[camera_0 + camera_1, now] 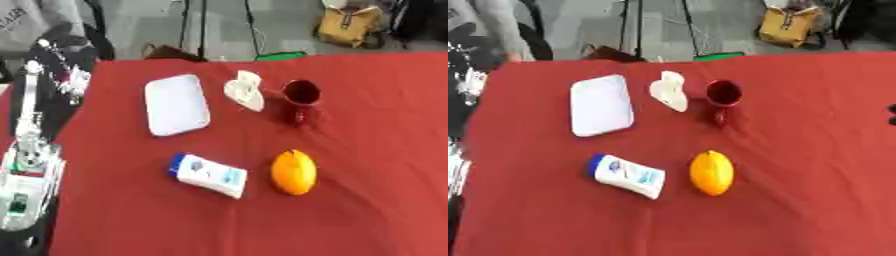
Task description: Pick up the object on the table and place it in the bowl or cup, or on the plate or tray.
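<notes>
We cannot tell the state of our left hand. We judge the orange fruit [293, 172] the easiest pick; approach from above, then carry to the white tray [176, 104].

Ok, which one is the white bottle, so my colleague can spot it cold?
Start from the red tablecloth and find the white rectangular tray at its far left. Come straight toward the near edge: the white bottle lies on its side there, left of the orange fruit. It alone has a blue cap and blue label.
</notes>
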